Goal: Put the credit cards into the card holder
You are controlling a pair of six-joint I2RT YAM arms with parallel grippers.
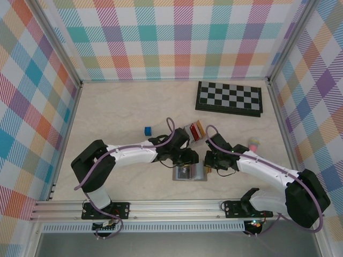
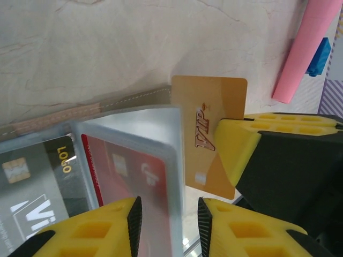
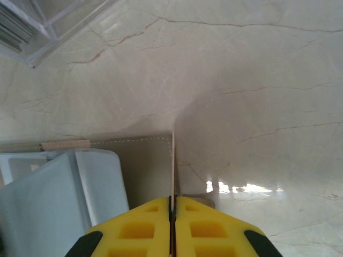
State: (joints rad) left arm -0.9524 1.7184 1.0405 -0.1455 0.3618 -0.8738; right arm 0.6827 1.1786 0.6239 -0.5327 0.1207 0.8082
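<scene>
Left gripper [image 2: 170, 209]: jaws apart, one finger on either side of the holder's clear leaf [image 2: 161, 134], not pinching it.
Holder [image 1: 199, 174]: lies open at the middle of the table's near edge, with a black card [image 2: 37, 176] and a red card [image 2: 128, 171] in its sleeves.
Gold card [image 2: 209, 128]: just beside the leaf, at the holder's right edge.
Right gripper [image 3: 173, 206]: fingers pressed together on the gold card.

The card holder [image 2: 128, 99] is cropped at left.
</scene>
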